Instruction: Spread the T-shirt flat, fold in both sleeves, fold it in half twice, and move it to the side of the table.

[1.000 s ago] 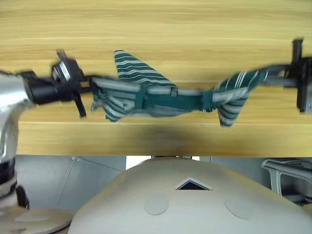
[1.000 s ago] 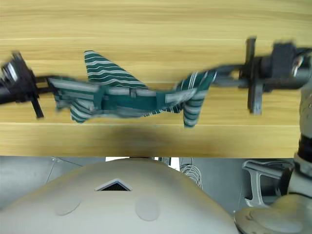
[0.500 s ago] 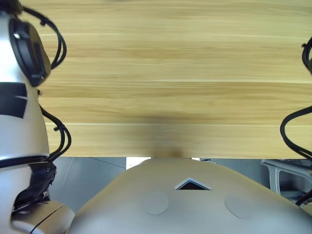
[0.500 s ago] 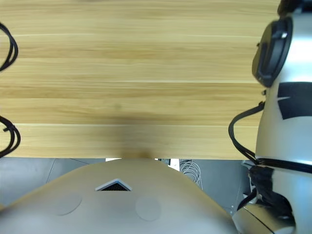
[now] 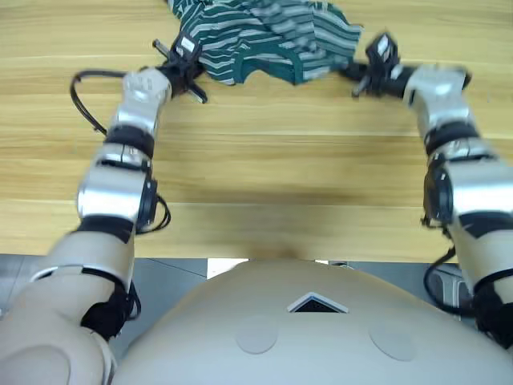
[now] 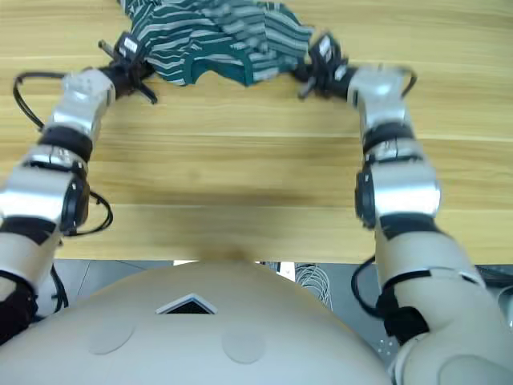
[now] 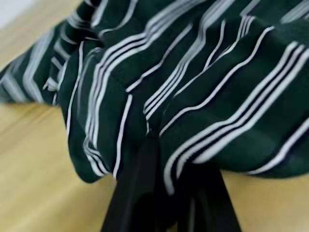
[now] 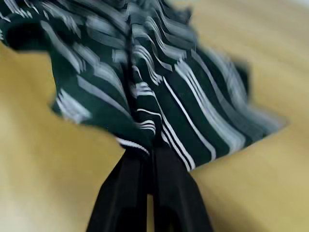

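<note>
The green T-shirt (image 5: pixel 264 34) with white stripes lies spread out, somewhat rumpled, at the far side of the wooden table (image 5: pixel 264 176). Both arms stretch far forward to it. My left gripper (image 5: pixel 186 58) is shut on the shirt's left edge, its black fingers (image 7: pixel 140 183) pinching a fold of striped cloth (image 7: pixel 193 87). At the shirt's right edge my right gripper (image 5: pixel 358 74) is shut on the fabric too, and the right wrist view has its fingers (image 8: pixel 130 193) clamped on a dark striped fold (image 8: pixel 159 96). The shirt's far part runs past the top of the picture.
Bare wood planks span the whole width between the arms and the near table edge (image 5: pixel 264 258). Black cables (image 5: pixel 84 96) loop beside my left forearm.
A second ago the shirt hung stretched between both grippers over the near part of the table. Both arms then swung down and forward, and the shirt now lies spread out at the far side.
</note>
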